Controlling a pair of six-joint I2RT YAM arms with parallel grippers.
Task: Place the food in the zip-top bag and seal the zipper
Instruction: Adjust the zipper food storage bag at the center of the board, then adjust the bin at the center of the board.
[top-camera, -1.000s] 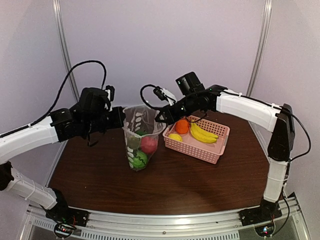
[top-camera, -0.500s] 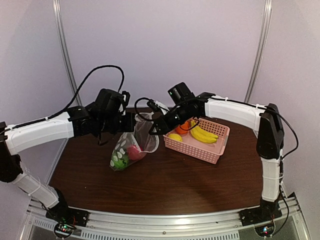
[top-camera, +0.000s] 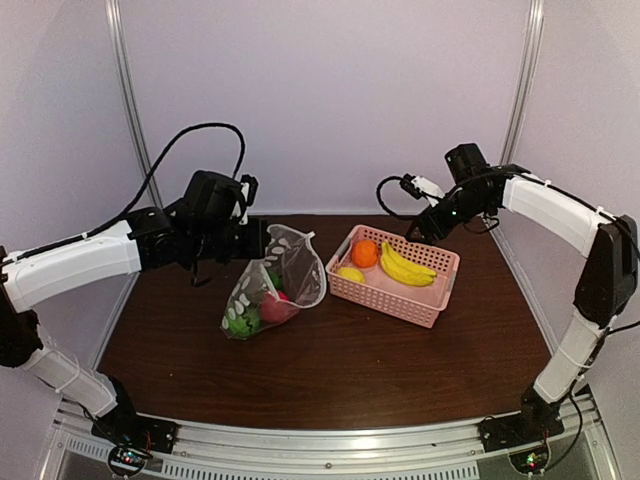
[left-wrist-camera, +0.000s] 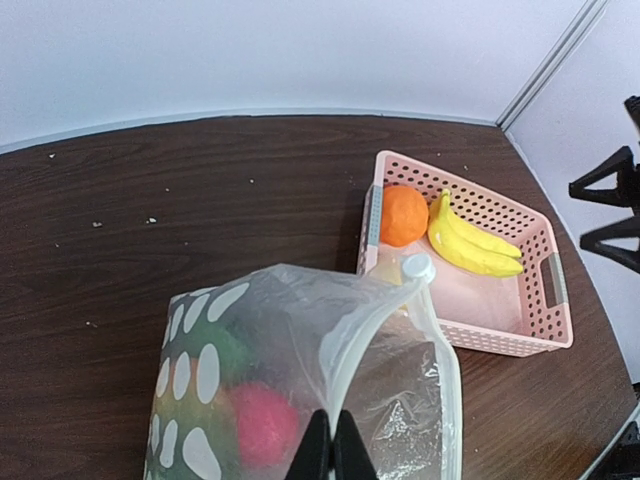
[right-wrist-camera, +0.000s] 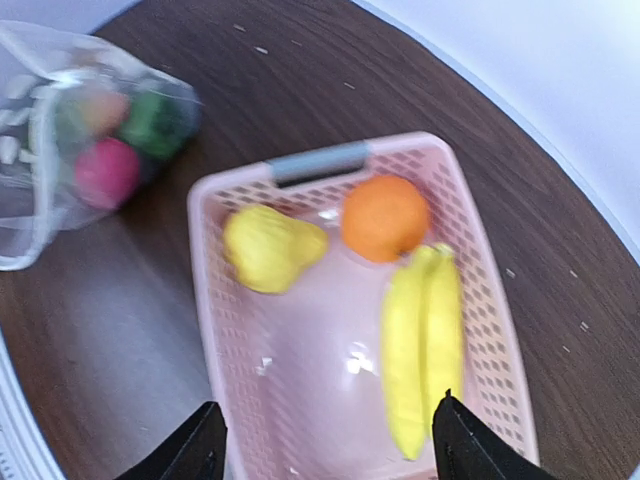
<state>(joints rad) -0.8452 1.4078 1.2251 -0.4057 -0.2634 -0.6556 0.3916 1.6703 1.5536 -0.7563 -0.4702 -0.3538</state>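
Observation:
The zip-top bag (top-camera: 290, 268) leans tilted on the table, its mouth gaping toward the basket. My left gripper (top-camera: 258, 241) is shut on the bag's mouth edge, pinching the zipper (left-wrist-camera: 372, 330) strip between its fingertips (left-wrist-camera: 333, 452); the white slider (left-wrist-camera: 417, 267) sits at the strip's far end. Inside the bag lie a red apple (left-wrist-camera: 255, 425) and green vegetables (left-wrist-camera: 215, 350). An orange (right-wrist-camera: 385, 217), bananas (right-wrist-camera: 420, 340) and a yellow pear (right-wrist-camera: 270, 247) lie in the pink basket (right-wrist-camera: 230, 330). My right gripper (right-wrist-camera: 325, 445) hangs open above the basket, holding nothing.
The pink basket (top-camera: 390, 300) stands right of the bag on the dark wooden table (top-camera: 330, 370). Walls close off the back and sides. The right arm (top-camera: 545, 205) arches over the table's right rear corner.
My right gripper let go of the bag's mouth, opened and swung right to above the basket. The bag, held upright a second ago, tipped over to the left, still in my left gripper.

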